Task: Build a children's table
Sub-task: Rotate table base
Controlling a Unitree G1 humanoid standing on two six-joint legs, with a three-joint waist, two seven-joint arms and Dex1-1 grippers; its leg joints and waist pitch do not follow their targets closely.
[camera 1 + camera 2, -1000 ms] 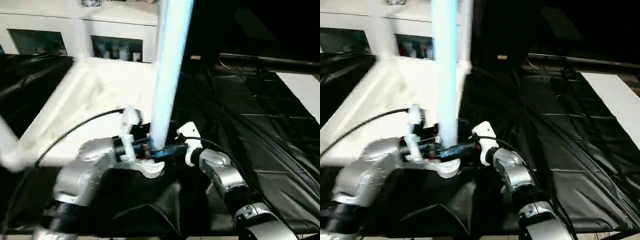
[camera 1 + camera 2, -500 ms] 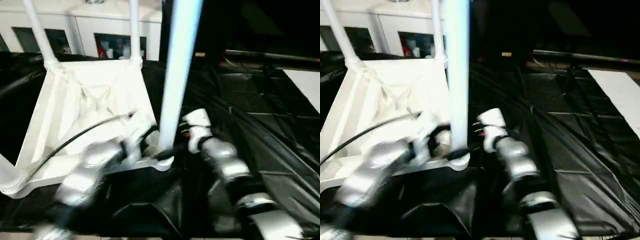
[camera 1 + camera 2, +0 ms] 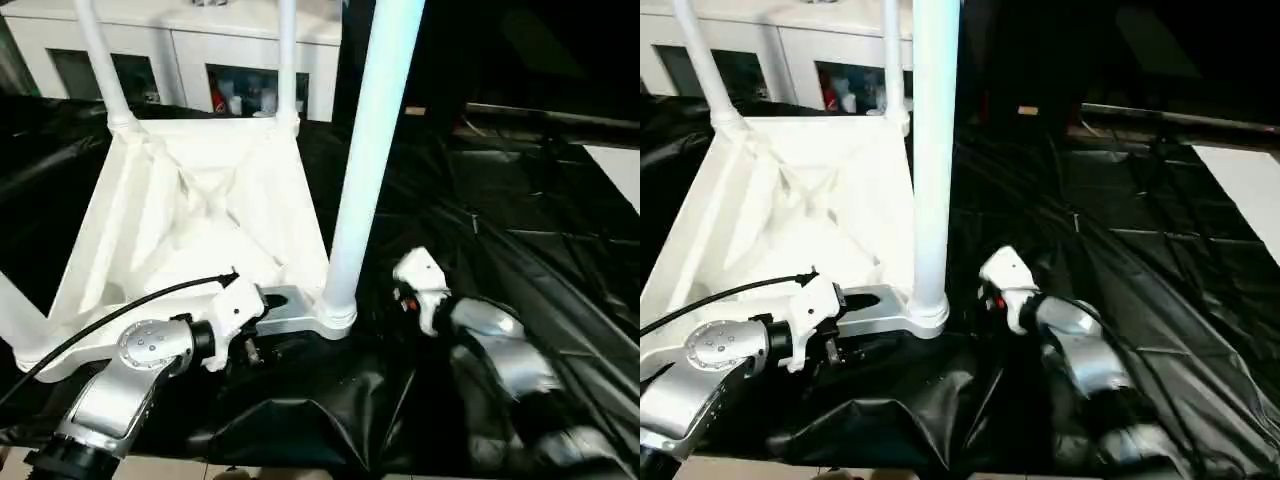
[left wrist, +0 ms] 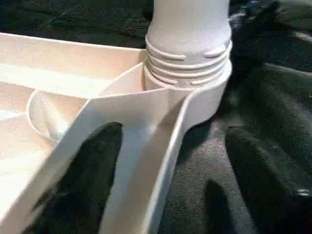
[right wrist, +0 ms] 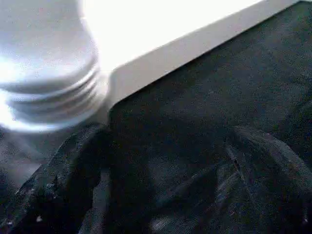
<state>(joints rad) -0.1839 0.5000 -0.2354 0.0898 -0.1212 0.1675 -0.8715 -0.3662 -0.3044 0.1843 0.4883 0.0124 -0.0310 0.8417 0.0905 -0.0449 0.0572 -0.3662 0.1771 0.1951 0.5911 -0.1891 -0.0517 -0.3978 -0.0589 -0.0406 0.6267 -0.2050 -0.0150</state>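
Underneath everything lies a black sheet [image 3: 520,230], crumpled and creased, spread over the whole work surface. On it rests the tabletop [image 3: 200,215], upside down, its ribbed underside facing up. A white cabinet [image 3: 210,50] with glass doors stands behind it.

Four legs rise from the corner sockets. The near leg [image 3: 365,150] stands upright in the corner socket [image 4: 195,92] closest to the robot's right arm; the left wrist view shows its ringed base seated in that socket. Two far legs [image 3: 100,60] [image 3: 287,55] stand at the back corners by the cabinet, and a fourth leg [image 3: 15,315] shows at the near left corner.

The left gripper [image 4: 161,180] sits at the tabletop's near rim, just beside the near leg's socket; its fingers [image 4: 87,180] are spread wide, one over the rim and the other over the sheet, gripping nothing. The right gripper [image 5: 161,180] hovers over the sheet just beside the same socket, its fingers [image 5: 73,180] also spread wide and empty.
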